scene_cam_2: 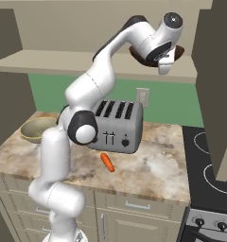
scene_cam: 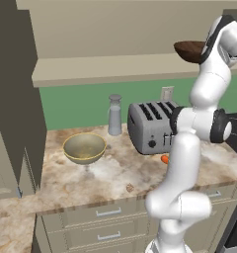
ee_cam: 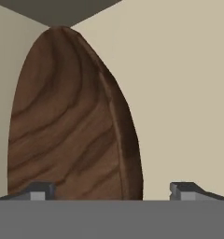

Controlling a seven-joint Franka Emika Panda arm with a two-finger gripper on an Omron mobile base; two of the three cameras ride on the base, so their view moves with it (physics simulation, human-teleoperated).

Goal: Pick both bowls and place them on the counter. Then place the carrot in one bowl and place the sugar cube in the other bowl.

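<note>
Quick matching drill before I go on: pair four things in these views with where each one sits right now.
Things:
1. wooden bowl
2. beige bowl
3. carrot
4. sugar cube

Places:
A. near the counter's front edge, above the drawers
B. up on the wall shelf, by the gripper
C. on the counter, in front of the toaster
D. on the counter, left of the grey bottle

Pairs: 1-B, 2-D, 3-C, 4-A

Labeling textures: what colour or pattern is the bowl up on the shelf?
Dark brown wood with wavy grain, the wooden bowl; clearest in the hand view.
</note>
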